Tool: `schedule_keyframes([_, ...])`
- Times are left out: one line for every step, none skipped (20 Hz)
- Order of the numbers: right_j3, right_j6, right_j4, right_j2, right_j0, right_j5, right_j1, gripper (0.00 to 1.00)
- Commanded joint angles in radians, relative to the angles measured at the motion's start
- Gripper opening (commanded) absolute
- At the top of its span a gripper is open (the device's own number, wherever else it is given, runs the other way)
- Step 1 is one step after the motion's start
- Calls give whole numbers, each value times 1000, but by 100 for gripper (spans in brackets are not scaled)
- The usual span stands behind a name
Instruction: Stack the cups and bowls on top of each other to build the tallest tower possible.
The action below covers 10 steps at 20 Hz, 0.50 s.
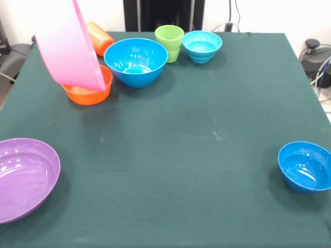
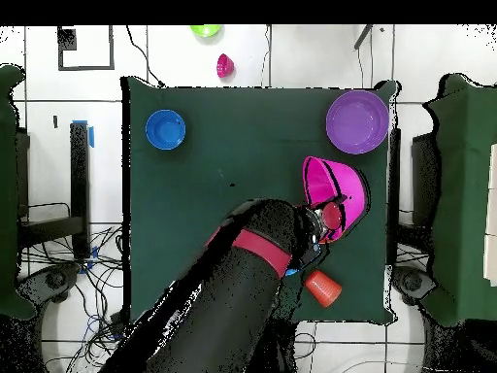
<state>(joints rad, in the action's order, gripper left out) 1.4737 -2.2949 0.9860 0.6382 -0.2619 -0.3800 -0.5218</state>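
Observation:
My gripper (image 2: 328, 216) is shut on the rim of the huge pink bowl (image 1: 64, 44), holding it tilted in the air over the small orange bowl (image 1: 88, 94), which it partly hides. The pink bowl also shows in the overhead view (image 2: 340, 185). The orange ribbed cup (image 1: 99, 36) lies on its side behind them. The medium blue bowl (image 1: 135, 62), the lime green cup (image 1: 169, 42) and the small cyan bowl (image 1: 201, 45) stand along the far edge. The purple bowl (image 1: 23, 178) and the small dark blue bowl (image 1: 305, 166) sit apart near the front corners. Nothing is stacked.
The dark green table (image 1: 186, 155) has bare cloth across its middle. In the overhead view my arm (image 2: 233, 282) covers the bowls near the base. A green object (image 2: 205, 31) and a pink object (image 2: 224, 66) lie on the floor beyond the table.

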Motion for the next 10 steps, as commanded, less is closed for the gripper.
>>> schedule_keyframes([-64,-116,60,-7,5,68,39,0])
schedule_keyframes([-68,-116,64,-2,2,73,45,0])
schedule_keyframes([-68,-117,62,0,4,80,46,0])
schedule_keyframes([-71,-131,66,9,0,89,56,0])
schedule_keyframes([-72,-139,65,15,-1,96,61,0])
schedule_keyframes([-75,-148,69,23,-6,101,69,0])
schedule_keyframes([-76,-151,68,27,-7,103,73,0])
schedule_keyframes([-77,-152,67,30,-9,104,76,0])
schedule_keyframes([-79,-153,68,34,-11,106,79,0])
schedule_keyframes([-78,-146,63,33,-10,103,77,0])
